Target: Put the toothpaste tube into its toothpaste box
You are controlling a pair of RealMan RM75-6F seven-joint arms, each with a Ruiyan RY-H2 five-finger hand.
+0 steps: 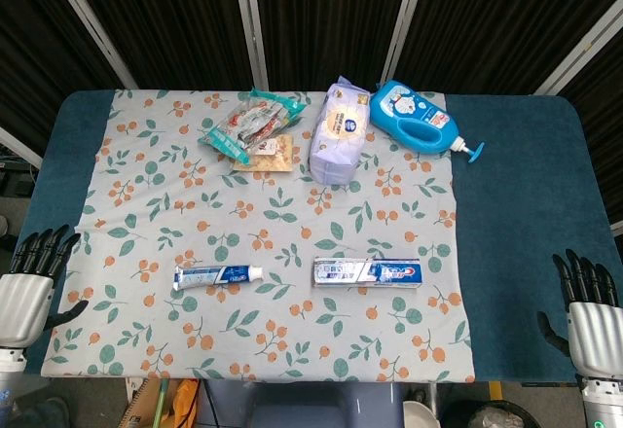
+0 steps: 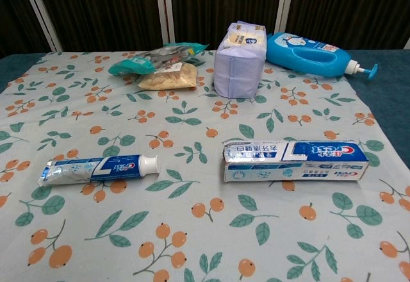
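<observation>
A blue and white toothpaste tube (image 1: 217, 274) (image 2: 96, 168) lies flat on the flowered cloth, its white cap pointing right. To its right, a short gap away, lies the long toothpaste box (image 1: 367, 272) (image 2: 295, 160), its left end toward the tube. My left hand (image 1: 29, 284) hovers at the table's left edge with fingers spread and nothing in it. Off the front right corner, my right hand (image 1: 590, 311) is likewise spread and empty. Neither hand shows in the chest view.
Along the back of the cloth (image 1: 127, 204) lie snack packets (image 1: 251, 129) (image 2: 163, 67), a pale purple tissue pack (image 1: 340, 128) (image 2: 238, 59) and a blue pump bottle (image 1: 419, 120) (image 2: 314, 54) on its side. Bare blue tabletop (image 1: 526, 195) extends right of the cloth.
</observation>
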